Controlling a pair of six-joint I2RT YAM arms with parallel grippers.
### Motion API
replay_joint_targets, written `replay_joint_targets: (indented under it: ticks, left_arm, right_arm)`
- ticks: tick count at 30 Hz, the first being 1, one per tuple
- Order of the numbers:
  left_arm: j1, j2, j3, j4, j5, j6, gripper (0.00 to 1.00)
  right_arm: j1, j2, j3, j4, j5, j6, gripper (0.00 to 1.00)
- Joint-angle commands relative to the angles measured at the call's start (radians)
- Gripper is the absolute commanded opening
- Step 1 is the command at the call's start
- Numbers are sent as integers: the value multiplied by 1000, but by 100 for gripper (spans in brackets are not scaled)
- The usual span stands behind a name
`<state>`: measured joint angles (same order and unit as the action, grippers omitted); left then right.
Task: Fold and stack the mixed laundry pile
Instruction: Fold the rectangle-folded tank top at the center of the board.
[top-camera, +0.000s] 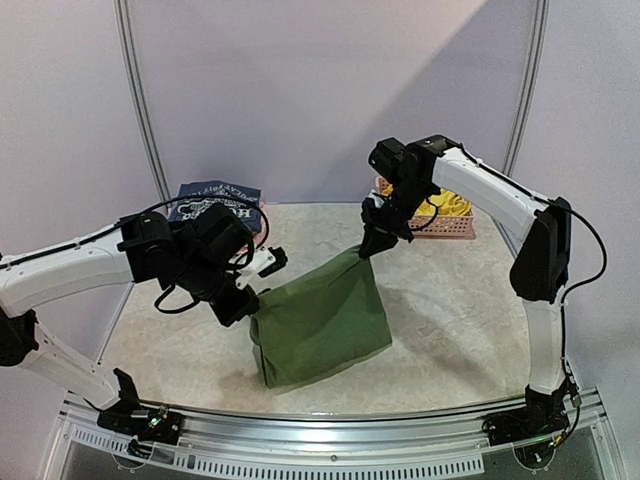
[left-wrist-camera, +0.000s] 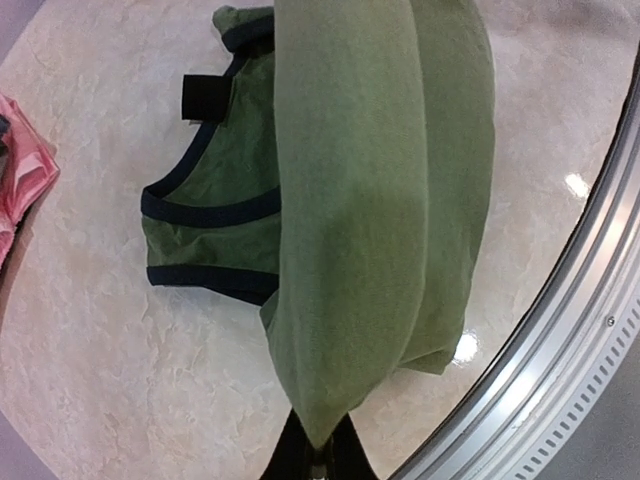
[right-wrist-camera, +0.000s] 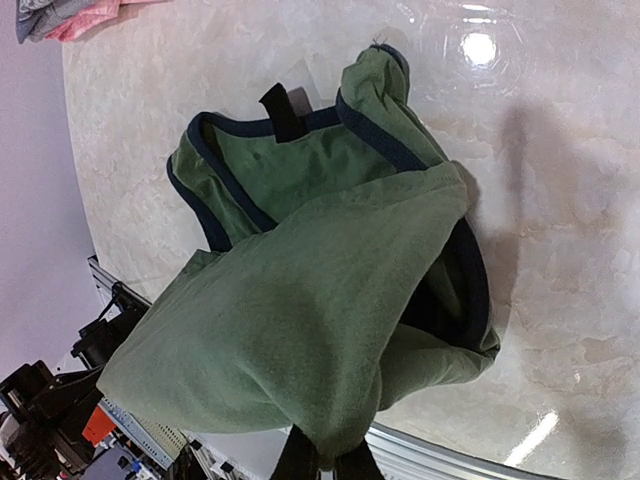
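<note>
- Just in front of the pink plastic lattice basket (top-camera: 455, 228), the olive-green sleeveless shirt with dark trim (top-camera: 320, 320) hangs stretched between the two arms. Its neck end is slumped on the pale marbled tabletop (top-camera: 450, 330).
- The right gripper (top-camera: 370, 248), close to the basket's front, has its jaws clamped on one corner of what looks like the hem.
- The left gripper (top-camera: 248, 306), well apart from the basket on its left, is pinched tight on the other corner.
- Bright yellow shorts (top-camera: 447, 205) lie inside the basket, untouched. A folded dark blue printed garment (top-camera: 215, 200) sits far to the basket's left, at the back of the table.
- Step in hand, as I judge it: the shirt's first fold, with the lifted hem due to go over the trimmed neckline lying on the table.
- The next move calls for both arms to travel together and keep the held edge taut. They should lower the hem flat onto the neck end and let go only once the cloth lies smooth; otherwise it may bunch.
</note>
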<state>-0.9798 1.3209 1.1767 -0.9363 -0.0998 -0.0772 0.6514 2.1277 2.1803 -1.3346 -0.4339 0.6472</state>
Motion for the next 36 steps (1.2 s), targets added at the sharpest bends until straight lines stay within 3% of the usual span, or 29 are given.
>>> replay_joint_targets:
  ticks: [1,24,31,36]
  left_arm:
    - [83,53,-3,48,92,45,0]
    - [347,276,35,135,232,30,0]
    - [418,371,68,150,270,21,0]
    - [472,433,102,147,274,20,0]
  right_arm:
    - [-35,70,38,-84,-43,-32,0]
    - [-64,252,73,231,-222,69,3]
    - [-79,280,74,385,-271,123,24]
    - [-108,274,72,406,-266,120,41]
